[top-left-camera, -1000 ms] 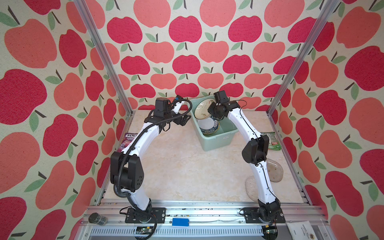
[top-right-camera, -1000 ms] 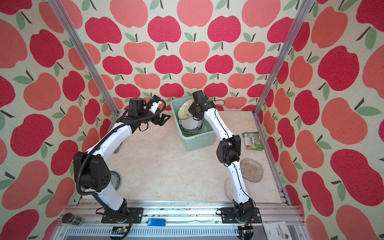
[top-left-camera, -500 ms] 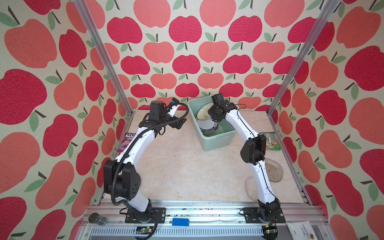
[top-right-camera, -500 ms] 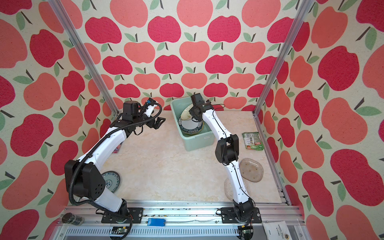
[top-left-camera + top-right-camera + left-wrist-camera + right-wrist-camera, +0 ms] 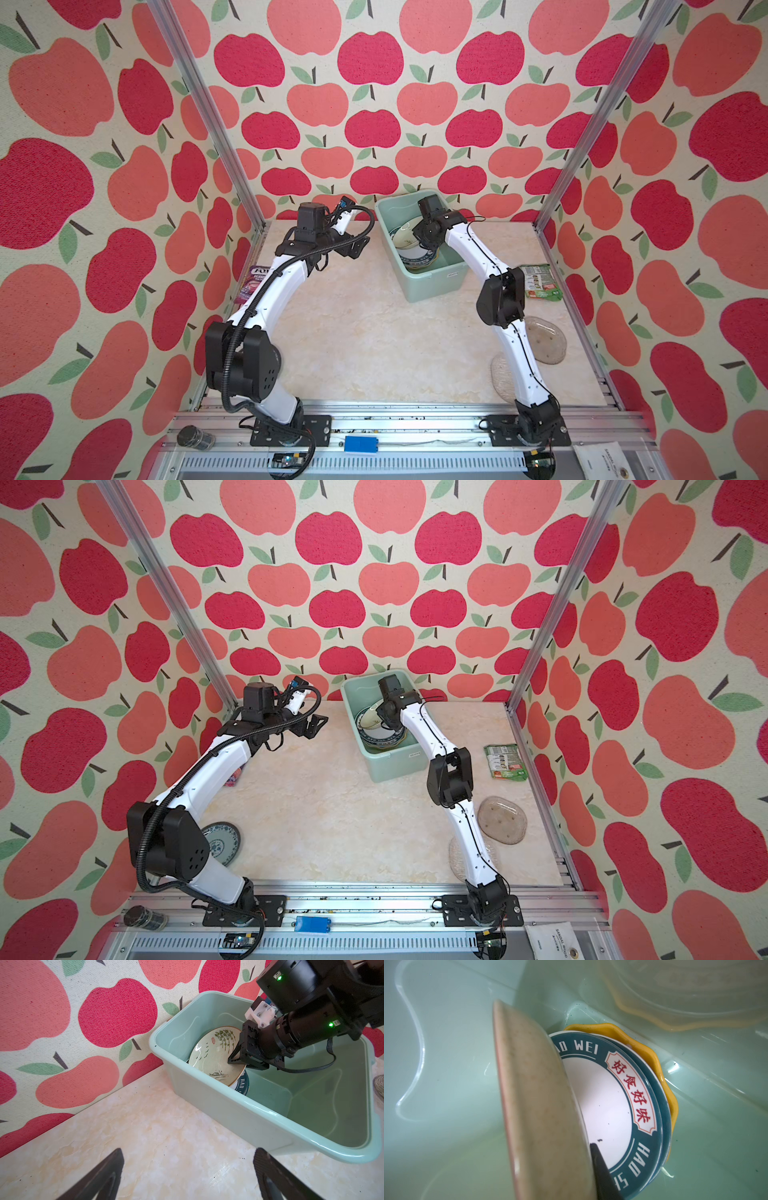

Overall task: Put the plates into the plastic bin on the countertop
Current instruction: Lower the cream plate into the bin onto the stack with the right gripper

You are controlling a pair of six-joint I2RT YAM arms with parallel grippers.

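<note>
The mint-green plastic bin (image 5: 432, 286) (image 5: 390, 766) (image 5: 228, 1109) stands at the back of the countertop (image 5: 365, 332). Inside it my right gripper (image 5: 422, 243) (image 5: 232, 1059) is shut on the rim of a cream plate with a green plant (image 5: 405, 239) (image 5: 368, 719) (image 5: 212, 1057) (image 5: 537, 1105), held tilted on edge. That plate leans over white plates with dark lettered rims (image 5: 604, 1095) (image 5: 243, 1084) and a yellow scalloped plate (image 5: 654, 1059). My left gripper (image 5: 353, 249) (image 5: 316, 725) (image 5: 188, 1153) hangs open and empty above the countertop, left of the bin.
Two clear glass plates (image 5: 544, 340) (image 5: 457, 858) lie at the right, one partly under the right arm. A blue-patterned plate (image 5: 220, 843) lies behind the left arm's shoulder. A green packet (image 5: 540, 282) lies by the right wall and a purple one (image 5: 251, 282) by the left.
The left arm has drawn back a little from the bin's left wall, its elbow swinging left. The right gripper keeps the cream plate and has moved lower inside the bin.
</note>
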